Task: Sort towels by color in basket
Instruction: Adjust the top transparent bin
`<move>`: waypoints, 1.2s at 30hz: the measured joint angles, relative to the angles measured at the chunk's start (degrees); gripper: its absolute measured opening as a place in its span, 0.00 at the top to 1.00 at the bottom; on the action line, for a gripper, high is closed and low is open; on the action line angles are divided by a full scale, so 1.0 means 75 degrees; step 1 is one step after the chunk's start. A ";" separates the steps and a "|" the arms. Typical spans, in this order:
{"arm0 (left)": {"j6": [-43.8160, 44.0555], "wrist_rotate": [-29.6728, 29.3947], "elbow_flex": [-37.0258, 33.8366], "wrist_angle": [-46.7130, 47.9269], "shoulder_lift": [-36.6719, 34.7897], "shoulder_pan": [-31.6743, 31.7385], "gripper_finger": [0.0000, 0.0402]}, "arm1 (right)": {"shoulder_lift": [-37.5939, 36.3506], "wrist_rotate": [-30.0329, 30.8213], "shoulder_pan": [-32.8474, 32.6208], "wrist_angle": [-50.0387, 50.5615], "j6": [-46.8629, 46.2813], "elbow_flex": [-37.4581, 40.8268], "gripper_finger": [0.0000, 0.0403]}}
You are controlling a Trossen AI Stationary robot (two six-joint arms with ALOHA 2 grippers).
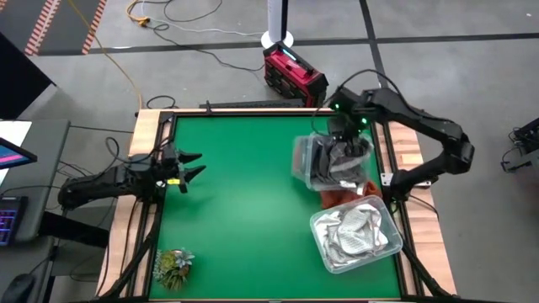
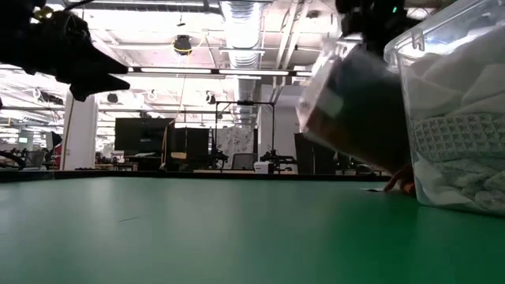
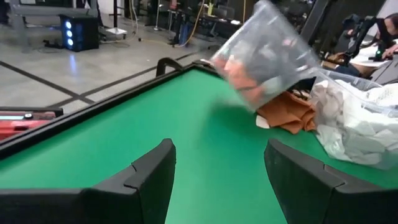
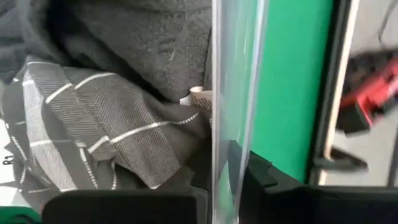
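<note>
Clearly, a clear plastic tub [image 1: 324, 160] holding dark grey and grey-checked towels [image 4: 106, 118] is gripped by the right gripper [image 1: 345, 151], its fingers clamped on the tub's transparent wall, one finger inside among the cloth and the other outside over the green table mat [image 1: 244, 202]. The tub is seen tilted and lifted clear of the mat in the low view. Just below the raised tub, a crumpled rust-orange towel [image 3: 289, 109] is left lying on the mat. Beside that cloth, a second clear plastic tub [image 1: 358, 231] is filled with white and pale grey towels [image 1: 354, 229]. Well apart from all of these, the left gripper [image 1: 187, 168] is held above the mat with its fingers [image 3: 152, 171] spread wide and nothing between them. A small green leafy tuft [image 1: 173, 265] is placed near the mat's corner, on the left gripper's side.
</note>
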State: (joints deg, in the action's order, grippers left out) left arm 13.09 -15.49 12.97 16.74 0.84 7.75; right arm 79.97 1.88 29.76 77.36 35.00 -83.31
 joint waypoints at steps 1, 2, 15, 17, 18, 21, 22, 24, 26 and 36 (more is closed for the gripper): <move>-0.0027 0.0000 0.0013 0.0000 0.0000 0.0000 0.41 | 0.0138 0.0061 0.0109 0.0005 0.0048 0.0000 0.85; -0.0073 0.0000 0.0021 0.0014 0.0003 0.0000 0.41 | 0.0288 0.0171 0.0220 -0.0026 0.0051 -0.0008 0.84; 0.0120 0.0043 0.0035 0.0246 0.0003 -0.0001 0.41 | 0.1899 0.0409 0.0699 0.0963 -0.0321 -0.1249 0.47; 0.0139 0.0045 0.0035 0.0246 0.0003 0.0000 0.41 | 0.1961 0.0680 0.0696 0.1402 -0.0522 -0.1855 0.39; 0.0141 0.0047 0.0035 0.0249 0.0003 0.0000 0.41 | 0.1955 0.0852 0.0678 0.1628 -0.0661 -0.2180 0.37; 0.0139 0.0050 0.0035 0.0250 0.0003 0.0000 0.41 | 0.1798 0.0970 0.0616 0.1690 -0.1016 -0.2910 0.32; 0.0126 0.0050 0.0035 0.0249 0.0003 -0.0002 0.41 | 0.1720 0.0966 0.0546 0.1637 -0.1094 -0.3077 0.32; 0.0139 0.0050 0.0035 0.0249 0.0003 -0.0001 0.41 | 0.1482 0.0921 0.0303 0.1655 -0.1406 -0.3196 0.32; 0.0204 0.0052 0.0035 0.0249 0.0003 0.0000 0.41 | 0.1259 0.0415 -0.0058 0.1738 -0.1967 -0.3171 0.32; 0.0345 0.0437 0.0035 0.0246 0.0003 -0.0003 0.41 | 0.0656 0.0725 -0.3195 0.1506 -0.4146 -0.1033 0.32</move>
State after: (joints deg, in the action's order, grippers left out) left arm 15.68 -12.21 13.23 18.59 0.86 7.73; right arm 84.89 7.31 5.80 88.66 3.90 -91.06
